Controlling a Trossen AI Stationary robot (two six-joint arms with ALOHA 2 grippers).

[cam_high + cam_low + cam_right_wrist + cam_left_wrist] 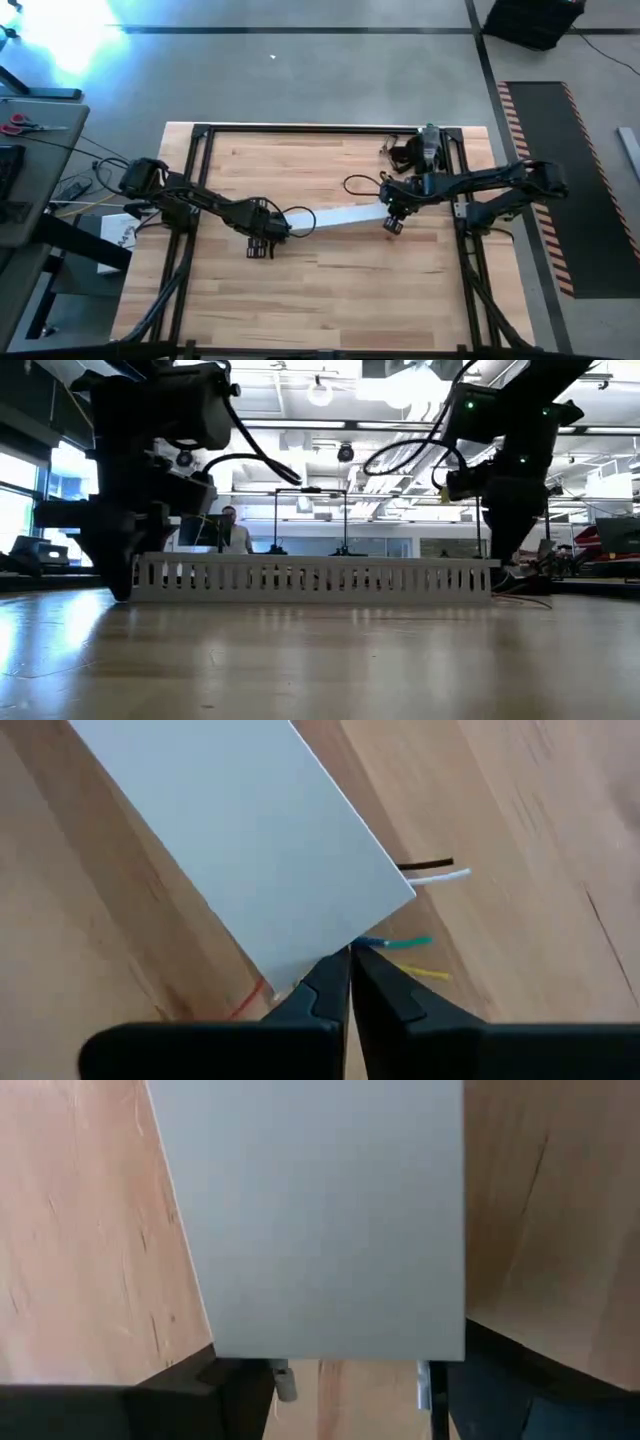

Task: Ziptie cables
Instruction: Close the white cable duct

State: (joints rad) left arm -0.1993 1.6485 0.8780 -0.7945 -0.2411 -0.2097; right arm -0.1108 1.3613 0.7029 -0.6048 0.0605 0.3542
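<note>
Now cables [425, 875] poke from strip end, beside pinched right tool [350, 982].

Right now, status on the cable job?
Left gripper open at one end of white cover strip. Right gripper shut at the other end. Cables under the strip, only coloured tips showing.

Left gripper [262, 243] fingers apart — right gripper [392, 222] fingers closed.

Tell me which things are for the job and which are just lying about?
For the job: cables poking from under the white channel; left tool and right tool at its ends.
Just lying about: red scissors on the side table; black device at the wooden table's edge.
</note>
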